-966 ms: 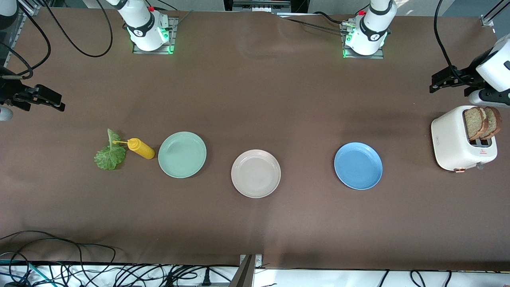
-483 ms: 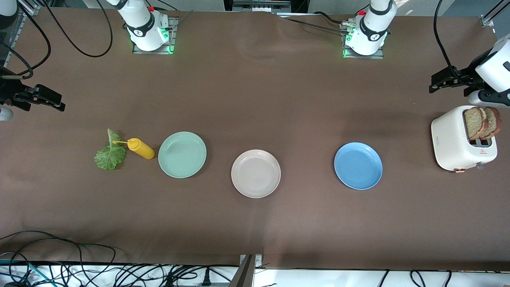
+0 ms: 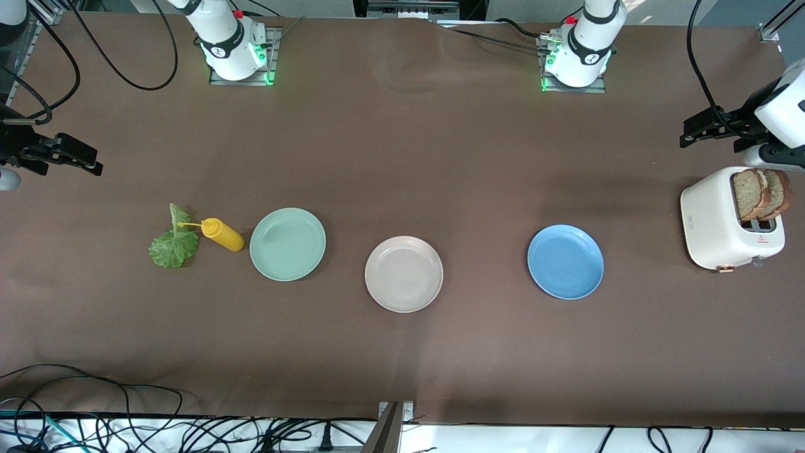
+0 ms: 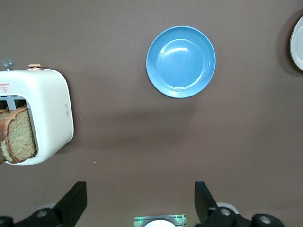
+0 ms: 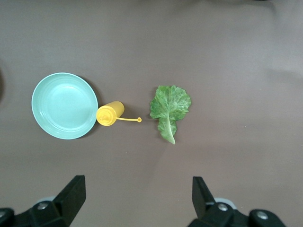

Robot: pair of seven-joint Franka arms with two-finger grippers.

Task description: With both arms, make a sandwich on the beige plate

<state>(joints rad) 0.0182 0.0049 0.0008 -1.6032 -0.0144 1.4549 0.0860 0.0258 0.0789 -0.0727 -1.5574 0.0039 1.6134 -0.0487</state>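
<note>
The beige plate (image 3: 404,274) sits bare in the middle of the table, with only its rim (image 4: 298,42) in the left wrist view. Two brown bread slices (image 3: 762,192) stand in the slots of a white toaster (image 3: 723,220) at the left arm's end; they also show in the left wrist view (image 4: 18,135). A green lettuce leaf (image 3: 172,241) lies flat at the right arm's end, also in the right wrist view (image 5: 170,108). My left gripper (image 3: 695,129) is open, up in the air beside the toaster (image 4: 45,113). My right gripper (image 3: 78,157) is open, up over the table near the lettuce.
A mint green plate (image 3: 288,243) and a yellow squeeze bottle (image 3: 221,233) lie between the lettuce and the beige plate. A blue plate (image 3: 565,262) sits between the beige plate and the toaster. Cables run along the table edge nearest the front camera.
The left arm has shifted very slightly. Nothing else has moved.
</note>
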